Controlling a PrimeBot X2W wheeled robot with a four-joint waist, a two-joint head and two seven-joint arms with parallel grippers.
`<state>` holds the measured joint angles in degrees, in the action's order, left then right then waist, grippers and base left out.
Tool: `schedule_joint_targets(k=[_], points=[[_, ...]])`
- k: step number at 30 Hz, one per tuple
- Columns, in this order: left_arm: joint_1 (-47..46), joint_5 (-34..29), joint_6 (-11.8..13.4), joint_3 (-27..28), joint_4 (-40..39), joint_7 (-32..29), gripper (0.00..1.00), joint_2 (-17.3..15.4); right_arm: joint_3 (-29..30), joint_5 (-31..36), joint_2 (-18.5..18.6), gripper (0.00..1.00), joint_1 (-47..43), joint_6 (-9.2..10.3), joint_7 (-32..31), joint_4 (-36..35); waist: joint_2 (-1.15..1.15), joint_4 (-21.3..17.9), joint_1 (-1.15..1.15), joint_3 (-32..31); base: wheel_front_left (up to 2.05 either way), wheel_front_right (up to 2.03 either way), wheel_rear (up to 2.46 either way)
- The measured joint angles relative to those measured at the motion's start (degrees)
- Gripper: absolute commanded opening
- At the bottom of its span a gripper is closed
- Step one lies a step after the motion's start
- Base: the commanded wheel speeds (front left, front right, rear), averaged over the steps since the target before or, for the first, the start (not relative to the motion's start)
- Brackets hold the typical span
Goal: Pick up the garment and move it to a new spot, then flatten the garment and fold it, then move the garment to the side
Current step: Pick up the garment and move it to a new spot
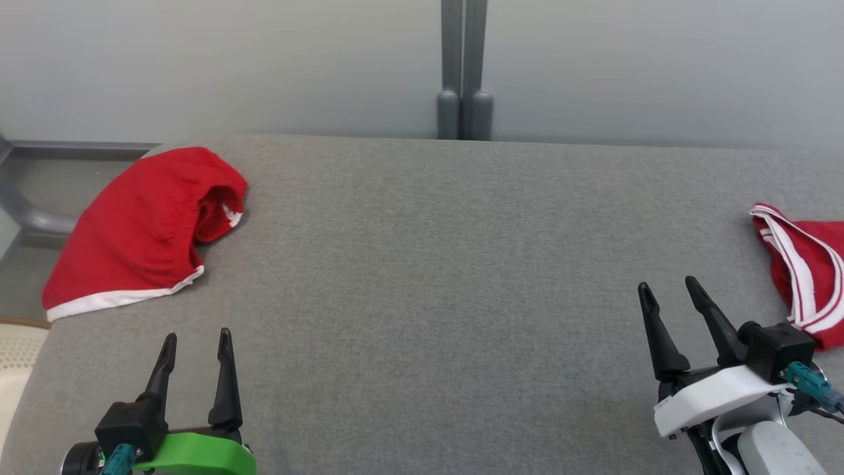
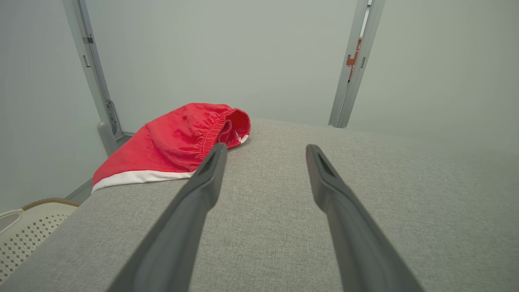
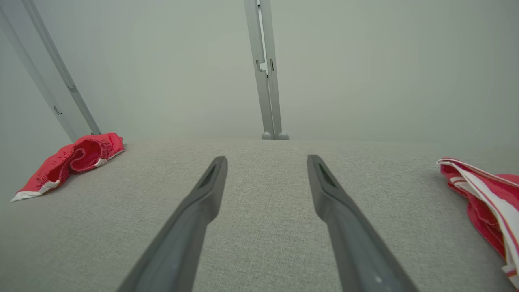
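I see the left gripper [image 1: 198,334] at the lower left of the head view, fingers spread wide and holding nothing. The right gripper [image 1: 667,284] at the lower right is likewise wide and empty. Both hang over the grey fabric-covered table [image 1: 422,264].

A crumpled red cloth garment with a white hem [image 1: 132,231] lies at the upper left, overlapping the table's left edge. A red cloth garment with white stripes [image 1: 808,270] lies bunched at the right edge, just beside the right gripper. I cannot tell which one the task means.

Nothing lies between either gripper and its nearer garment. A grey metal post [image 1: 463,66] stands behind the table at top centre, and a pale perforated basket [image 2: 28,227] sits beyond the table's lower left corner.
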<state>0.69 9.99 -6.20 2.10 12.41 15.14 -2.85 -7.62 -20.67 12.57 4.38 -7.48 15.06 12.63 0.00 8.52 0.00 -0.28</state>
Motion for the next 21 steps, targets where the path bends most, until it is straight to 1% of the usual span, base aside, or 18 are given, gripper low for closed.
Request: schedule_joint_targets(k=[14,18,21], points=[[0.2,-0.1,0.2,1.3,0.1,0.0,1.00,0.0,-2.0,-0.8,-0.7,1.00,0.9,0.00,0.0,0.7,0.00,12.9,0.00,0.0,0.00,0.00,0.00],[0.2,-0.1,0.1,1.6,0.2,0.0,1.00,0.0,-2.6,-0.9,-1.0,1.00,1.0,0.00,0.0,1.0,0.00,15.6,0.00,0.0,0.00,0.00,0.00],[0.2,-0.1,0.1,1.7,0.1,0.0,1.00,0.0,-2.7,-0.9,-1.1,1.00,1.0,0.00,0.0,1.0,0.00,16.8,0.00,-0.1,0.00,0.00,0.00]])
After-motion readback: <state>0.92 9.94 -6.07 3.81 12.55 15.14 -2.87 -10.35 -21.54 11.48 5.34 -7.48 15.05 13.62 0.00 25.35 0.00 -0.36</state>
